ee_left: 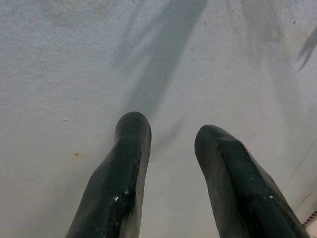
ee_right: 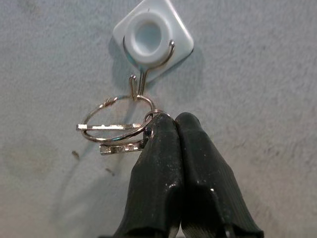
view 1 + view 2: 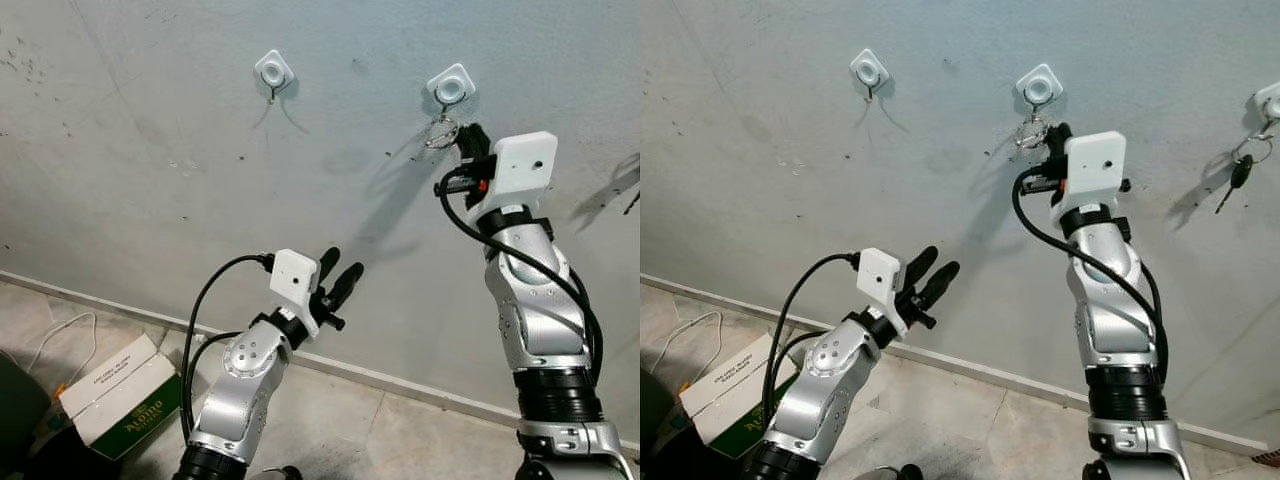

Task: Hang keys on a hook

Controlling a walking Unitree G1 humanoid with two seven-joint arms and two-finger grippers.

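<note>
Keys at the hook!
Right gripper (image 2: 171, 121) pinches the key ring (image 2: 115, 119) under the hook (image 2: 141, 84); left gripper (image 1: 171, 134) spread.

Shiny metal keys (image 2: 116, 130) (plastic hook (image 2: 152, 37)).

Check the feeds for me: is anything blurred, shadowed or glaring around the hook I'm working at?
Right wrist view: sharp; key ring glints but reads clearly under the hook, right gripper shut on it. Eye views: sharp, even light; the right arm's shadow falls on the wall left of it. Left wrist view: fingers soft, close.
</note>
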